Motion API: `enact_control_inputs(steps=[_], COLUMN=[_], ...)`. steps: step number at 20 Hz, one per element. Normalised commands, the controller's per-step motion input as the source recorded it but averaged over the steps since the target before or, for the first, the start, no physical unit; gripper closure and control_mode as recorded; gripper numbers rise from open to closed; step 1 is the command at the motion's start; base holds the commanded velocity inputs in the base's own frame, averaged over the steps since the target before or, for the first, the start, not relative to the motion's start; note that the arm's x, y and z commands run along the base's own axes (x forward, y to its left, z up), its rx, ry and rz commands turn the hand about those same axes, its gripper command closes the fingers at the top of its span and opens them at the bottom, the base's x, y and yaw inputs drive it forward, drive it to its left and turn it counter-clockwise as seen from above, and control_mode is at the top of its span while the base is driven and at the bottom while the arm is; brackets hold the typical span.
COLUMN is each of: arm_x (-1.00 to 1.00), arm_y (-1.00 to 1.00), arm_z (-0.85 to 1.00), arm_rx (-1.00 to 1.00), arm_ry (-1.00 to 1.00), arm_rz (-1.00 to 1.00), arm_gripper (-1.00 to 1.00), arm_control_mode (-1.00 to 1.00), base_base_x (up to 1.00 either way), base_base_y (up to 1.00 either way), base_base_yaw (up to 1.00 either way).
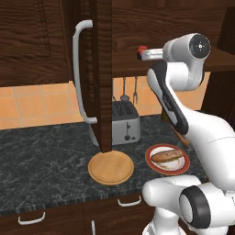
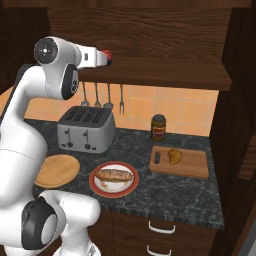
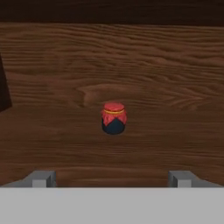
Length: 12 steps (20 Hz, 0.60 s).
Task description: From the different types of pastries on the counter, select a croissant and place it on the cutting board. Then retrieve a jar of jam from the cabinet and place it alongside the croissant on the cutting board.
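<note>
With the croissant (image 2: 174, 156) already on the cutting board (image 2: 192, 167), the jam step is in hand; the fingers (image 3: 43, 179) stand spread inside the cabinet (image 1: 103, 69), the jar of jam (image 3: 114, 118) centred ahead, well apart; next, advance and close.

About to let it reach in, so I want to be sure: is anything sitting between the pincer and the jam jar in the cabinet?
Nothing visible. The open pincer faces the jar of jam across bare wooden shelf.
</note>
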Motion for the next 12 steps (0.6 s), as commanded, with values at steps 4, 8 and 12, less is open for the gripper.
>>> enact_control_inputs(steps=[4,8,12], arm_x=[0.26,0.27,0.25], arm_y=[0.00,0.00,0.00], arm_z=[0.00,0.00,0.00], arm_rx=[0.00,0.00,0.00], arm_ry=[0.00,0.00,0.00], arm_rz=[0.00,0.00,0.00], arm_gripper=[-1.00,-1.00,-1.00], arm_control_mode=[-1.00,-1.00,-1.00], base_base_x=[0.00,0.00,0.00], base_base_y=[0.00,0.00,0.00], base_base_yaw=[0.00,0.00,0.00])
